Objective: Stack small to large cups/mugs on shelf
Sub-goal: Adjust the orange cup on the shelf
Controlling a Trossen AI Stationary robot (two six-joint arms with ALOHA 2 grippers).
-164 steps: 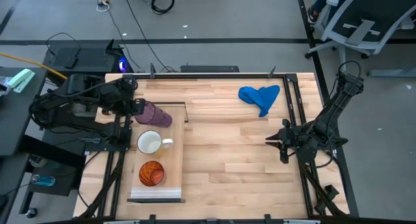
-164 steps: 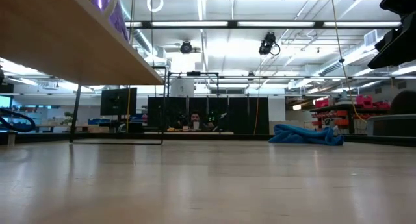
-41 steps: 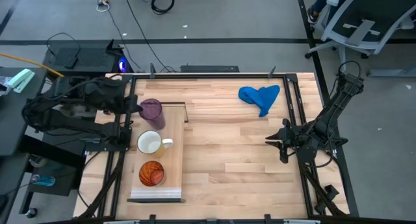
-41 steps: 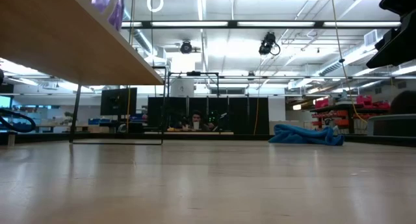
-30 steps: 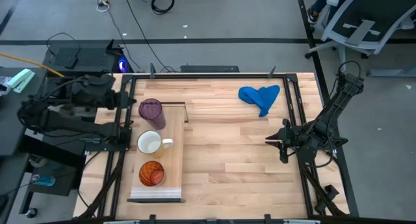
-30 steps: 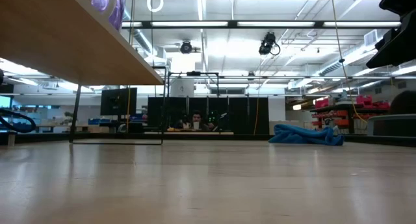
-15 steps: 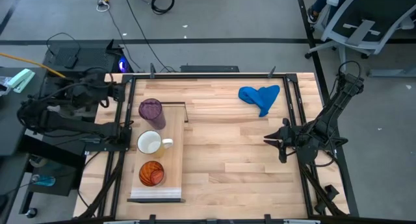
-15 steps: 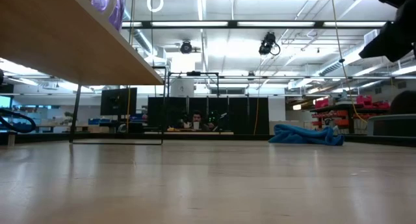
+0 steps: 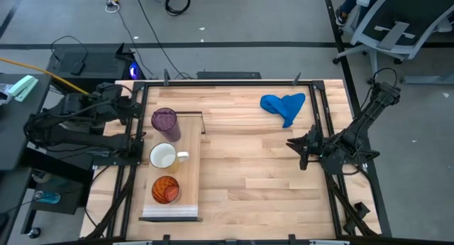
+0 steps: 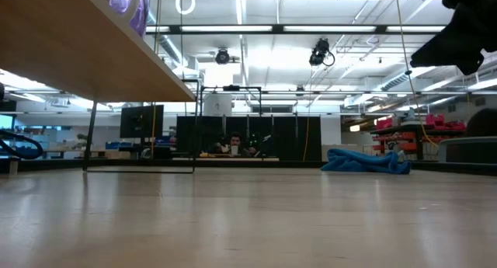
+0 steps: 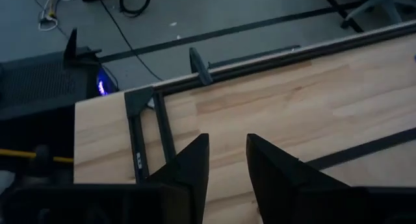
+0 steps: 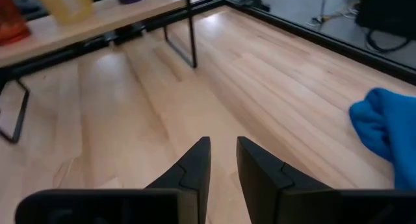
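on the shelf (image 9: 186,206) along the table's (image 9: 248,167) left edge stand the tumbler (image 9: 164,122), mug (image 9: 164,157) and cup (image 9: 165,189) in a row, apart. left gripper (image 11: 226,160), jaws slightly parted, empty, at the far-left corner. right gripper (image 9: 301,145), near the right edge, likewise empty.

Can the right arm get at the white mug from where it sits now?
Probably, but not easily. The right gripper hovers over bare tabletop, and nothing lies between it and the white mug on the shelf. The mug stands at the table's far left, a long stretch.
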